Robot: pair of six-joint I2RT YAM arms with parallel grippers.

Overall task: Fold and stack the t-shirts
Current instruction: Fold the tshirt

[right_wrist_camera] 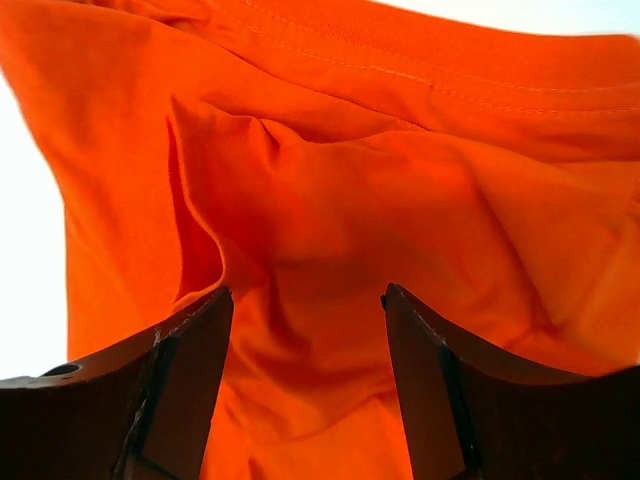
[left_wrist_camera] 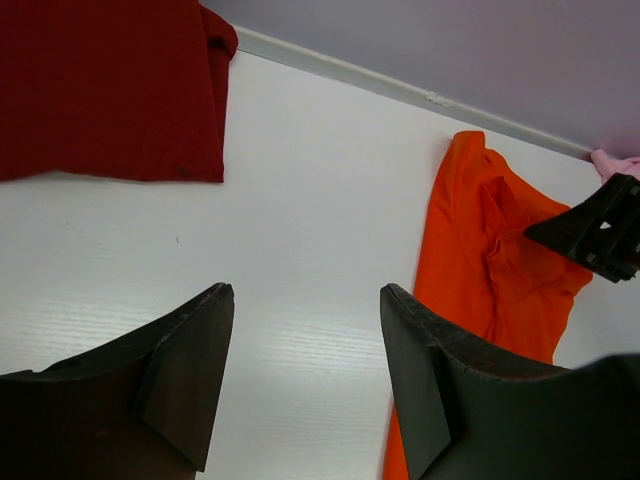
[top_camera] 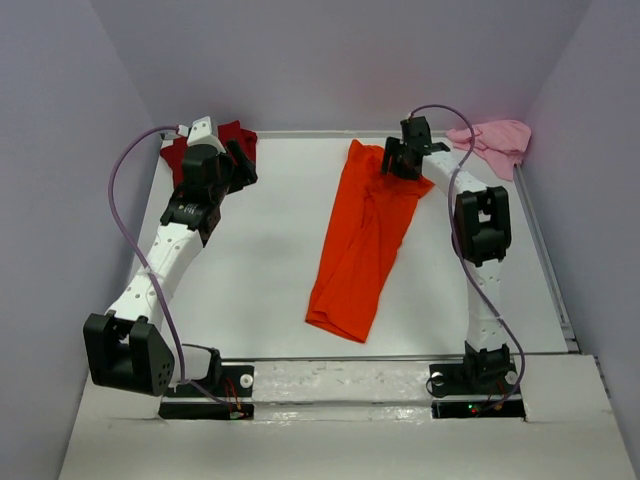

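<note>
White worktop (top_camera: 260, 280), boxed in by pale lilac walls (top_camera: 330, 60) on three sides, carries three cloth shirts. The left arm (top_camera: 165, 255) stretches to the far left corner, bent at the elbow. The left pincer (left_wrist_camera: 305, 300) hangs open over bare surface just right of the red shirt (top_camera: 180, 152), with nothing between its dark, wedge-shaped fingers (left_wrist_camera: 190, 350). The right arm (top_camera: 480, 225) rises from its base and angles left. The right pincer (right_wrist_camera: 305, 300) stands open over the far end of the orange shirt (top_camera: 365, 240); whether it touches the cloth cannot be told. The orange shirt lies mid-worktop as a long narrow strip slanting from far centre toward the near left, rumpled into soft ridges at its far end, with a stitched hem showing. The red shirt lies loosely, partly up against the far wall. The pink shirt (top_camera: 495, 143) sits crumpled in the far right corner, against the wall.
</note>
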